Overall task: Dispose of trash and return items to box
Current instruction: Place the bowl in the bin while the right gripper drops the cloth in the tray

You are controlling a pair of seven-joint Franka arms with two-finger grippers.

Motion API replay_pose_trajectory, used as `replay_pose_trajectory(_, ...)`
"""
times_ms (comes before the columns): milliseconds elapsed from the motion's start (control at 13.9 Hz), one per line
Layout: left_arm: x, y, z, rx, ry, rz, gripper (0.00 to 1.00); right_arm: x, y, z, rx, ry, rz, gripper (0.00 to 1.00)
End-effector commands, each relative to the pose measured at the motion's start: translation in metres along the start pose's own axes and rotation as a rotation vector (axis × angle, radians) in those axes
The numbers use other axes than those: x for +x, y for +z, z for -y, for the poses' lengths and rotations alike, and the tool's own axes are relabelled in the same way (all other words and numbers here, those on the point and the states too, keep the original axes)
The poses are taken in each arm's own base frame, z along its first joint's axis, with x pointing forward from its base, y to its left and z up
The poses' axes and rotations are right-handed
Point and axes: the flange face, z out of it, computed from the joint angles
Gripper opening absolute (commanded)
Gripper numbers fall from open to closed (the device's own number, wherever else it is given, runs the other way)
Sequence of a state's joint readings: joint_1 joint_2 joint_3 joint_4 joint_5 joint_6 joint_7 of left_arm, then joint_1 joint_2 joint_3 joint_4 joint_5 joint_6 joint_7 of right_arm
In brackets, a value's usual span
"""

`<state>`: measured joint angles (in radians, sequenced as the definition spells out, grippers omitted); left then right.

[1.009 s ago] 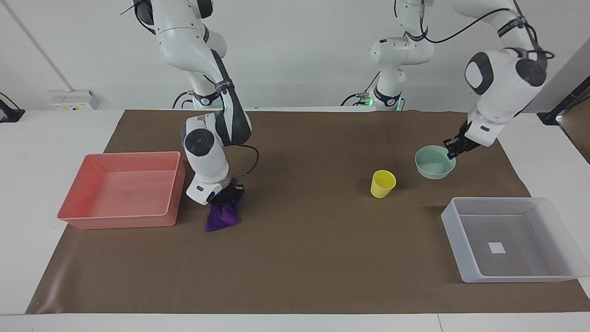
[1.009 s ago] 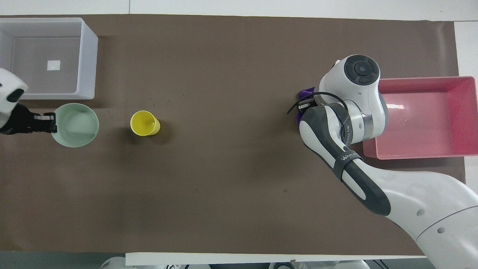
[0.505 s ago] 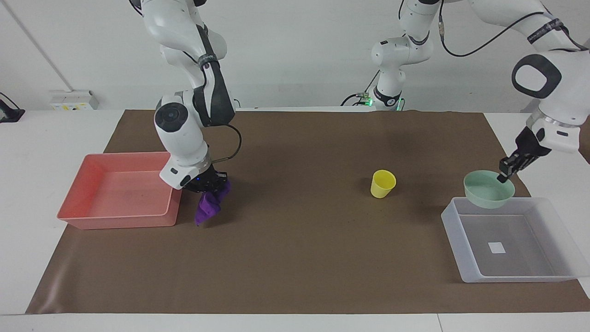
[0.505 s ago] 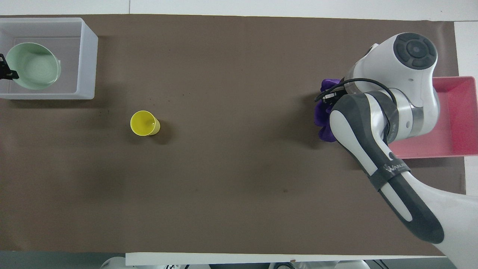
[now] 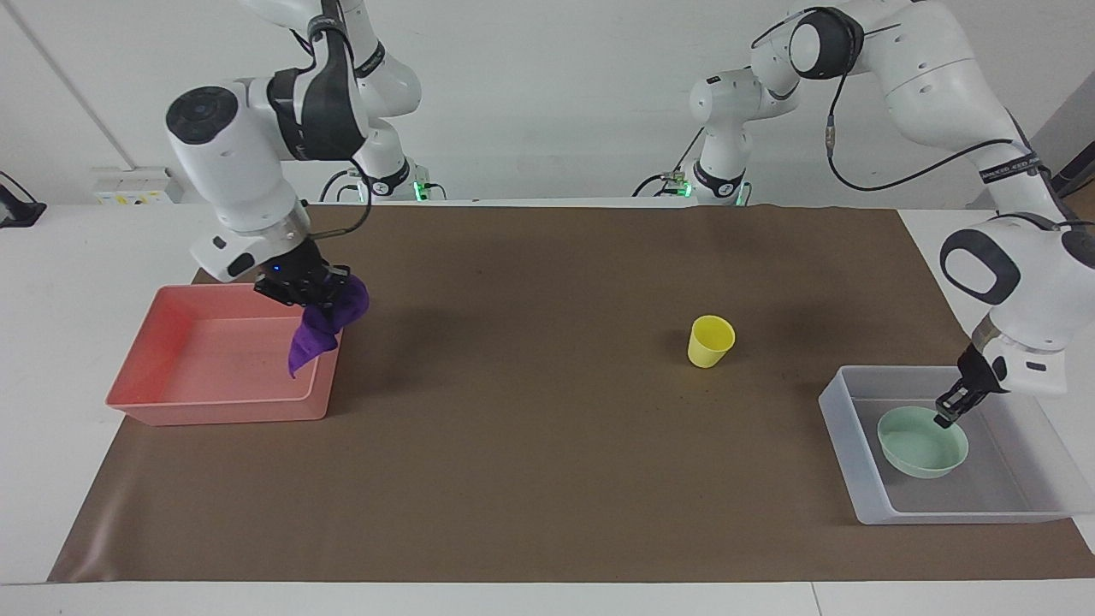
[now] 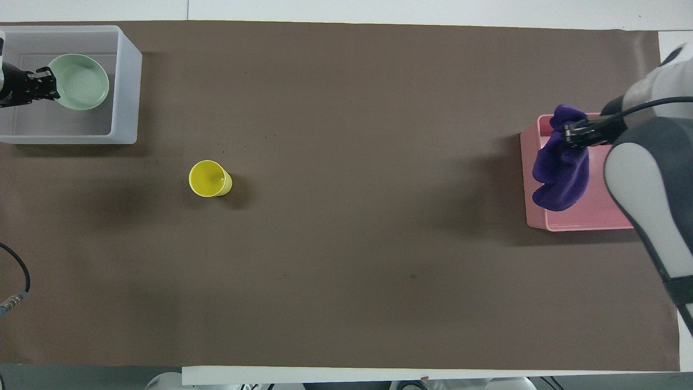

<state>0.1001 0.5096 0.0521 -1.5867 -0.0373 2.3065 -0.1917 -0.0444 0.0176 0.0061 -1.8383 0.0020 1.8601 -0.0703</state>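
Two grippers, both loaded. Left gripper (image 5: 948,414) is down inside the clear box (image 5: 843,432), fingers pinched on the rim of the mint bowl (image 5: 922,442); bowl sits low in the box, whether it rests on the floor can't tell, w/ box wall close to it on the side away from the robots. Right gripper (image 5: 310,289) is up in the air, clamped on the purple rag (image 5: 318,331), which hangs down over the pink tray (image 5: 137,389) wall that faces the table's middle; the rag's lower end dangles inside the tray edge. Rest of the tray interior is bare. Yellow cup (image 5: 710,340) stands upright on the brown mat (image 5: 530,479) btwn the two arms, nearer the box, well apart from both grippers. Wide bare mat around the cup.
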Motion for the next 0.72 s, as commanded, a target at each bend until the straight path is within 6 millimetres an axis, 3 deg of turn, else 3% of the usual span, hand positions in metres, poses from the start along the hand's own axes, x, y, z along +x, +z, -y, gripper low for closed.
replay_pose_trajectory(0, 0.002, -0.022, -0.024, 0.026, 0.014, 0.006, 0.72, -0.013, 0.01, -0.059, -0.004, -0.028, 0.023, 0.02)
replay_pose_trajectory(72, 0.004, -0.045, -0.026, 0.023, 0.014, 0.008, 0.77, -0.02, 0.014, -0.073, -0.004, -0.02, 0.028, 0.02)
replay_pose_trajectory(144, 0.003, -0.084, -0.03, 0.017, 0.017, 0.0, 0.84, -0.029, 0.025, -0.089, 0.0, 0.004, 0.046, 0.02)
replay_pose_trajectory(216, -0.006, -0.112, -0.033, 0.018, 0.024, 0.027, 0.87, -0.034, 0.033, -0.103, 0.003, 0.011, 0.051, 0.02)
replay_pose_trajectory(360, -0.05, -0.16, -0.075, 0.027, 0.098, 0.147, 0.93, -0.043, 0.054, -0.12, 0.004, -0.007, 0.048, 0.03)
replay_pose_trajectory(505, -0.109, -0.167, -0.115, 0.049, 0.141, 0.248, 0.95, -0.045, 0.076, -0.122, 0.001, -0.018, 0.034, 0.03)
replay_pose_trajectory(577, -0.147, -0.157, -0.137, 0.062, 0.169, 0.285, 0.96, -0.046, 0.089, -0.121, 0.005, -0.017, 0.044, 0.03)
replay_pose_trajectory(649, -0.18, -0.145, -0.146, 0.073, 0.198, 0.318, 0.96, -0.042, 0.101, -0.124, 0.002, -0.017, 0.037, 0.03)
